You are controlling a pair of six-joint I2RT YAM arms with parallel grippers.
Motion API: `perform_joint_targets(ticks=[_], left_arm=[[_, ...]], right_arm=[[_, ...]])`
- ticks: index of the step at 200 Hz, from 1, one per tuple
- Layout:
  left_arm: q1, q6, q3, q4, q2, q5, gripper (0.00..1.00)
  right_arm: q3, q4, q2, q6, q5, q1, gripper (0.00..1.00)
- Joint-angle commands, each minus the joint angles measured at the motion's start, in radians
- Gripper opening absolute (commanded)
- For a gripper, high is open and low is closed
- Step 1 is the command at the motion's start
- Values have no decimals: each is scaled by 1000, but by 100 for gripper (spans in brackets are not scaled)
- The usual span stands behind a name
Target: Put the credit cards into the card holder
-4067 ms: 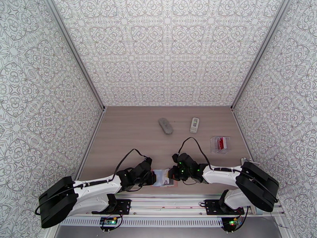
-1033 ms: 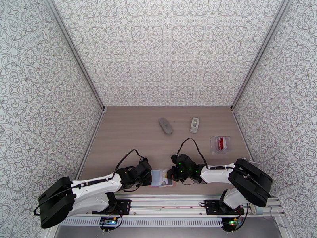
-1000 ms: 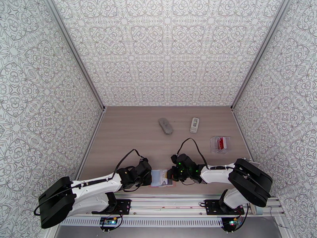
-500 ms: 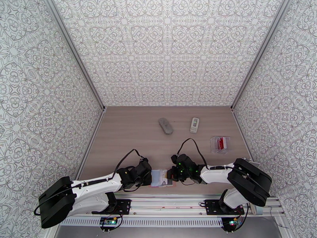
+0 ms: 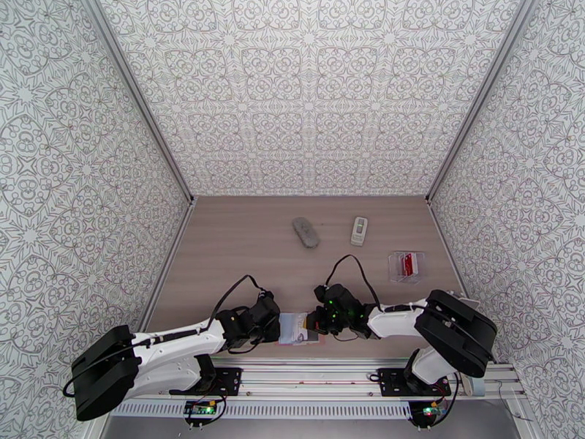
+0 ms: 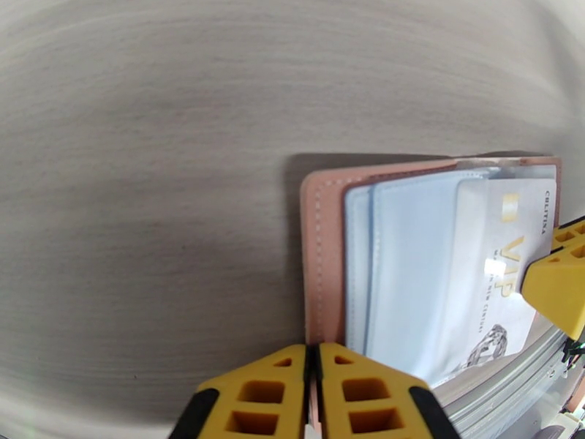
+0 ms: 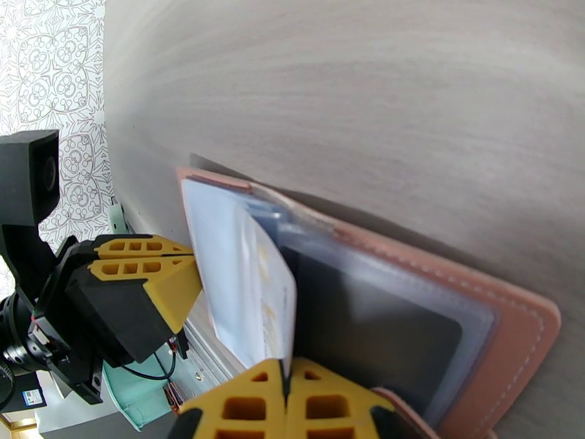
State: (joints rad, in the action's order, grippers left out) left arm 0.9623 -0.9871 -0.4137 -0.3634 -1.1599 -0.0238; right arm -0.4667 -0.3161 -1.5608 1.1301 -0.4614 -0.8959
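Matt wood-grain counter (image 6: 146, 140). Holder (image 6: 322, 250): smooth pink leather-look cover, stitched; glossy clear plastic sleeves (image 6: 409, 265). Card (image 6: 504, 265): shiny white plastic.

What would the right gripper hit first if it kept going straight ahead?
Probably the card holder: the right gripper, shut on the white card, points into its clear sleeves. Beyond it sits the left gripper, though depth is hard to judge.

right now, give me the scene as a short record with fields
card holder: open, pink, at near table edge between the grippers
left gripper: shut on holder's left cover
right gripper: shut on white card, at the clear sleeves
red card: in clear box, far right
also: grey object, small white remote, mid-table
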Motion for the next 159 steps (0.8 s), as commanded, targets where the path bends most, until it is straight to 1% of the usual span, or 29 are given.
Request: perform_joint_targets(ticks=[1, 25, 33, 71, 97, 159], left_arm=[[13, 3, 7, 46, -32, 16, 14], [12, 2, 6, 46, -33, 15, 14], [13, 5, 4, 45, -32, 15, 14], [13, 5, 3, 40, -31, 14, 14], [12, 6, 3, 37, -29, 13, 14], [12, 10, -5, 33, -31, 13, 14]], right_arm=[[18, 91, -23, 7, 38, -2, 0], [13, 120, -11, -3, 47, -2, 0], [12, 128, -9, -5, 47, -2, 1], [-8, 165, -2, -21, 49, -2, 15], [-29, 220, 12, -42, 58, -1, 24], [-99, 399, 62, -110, 104, -2, 33]])
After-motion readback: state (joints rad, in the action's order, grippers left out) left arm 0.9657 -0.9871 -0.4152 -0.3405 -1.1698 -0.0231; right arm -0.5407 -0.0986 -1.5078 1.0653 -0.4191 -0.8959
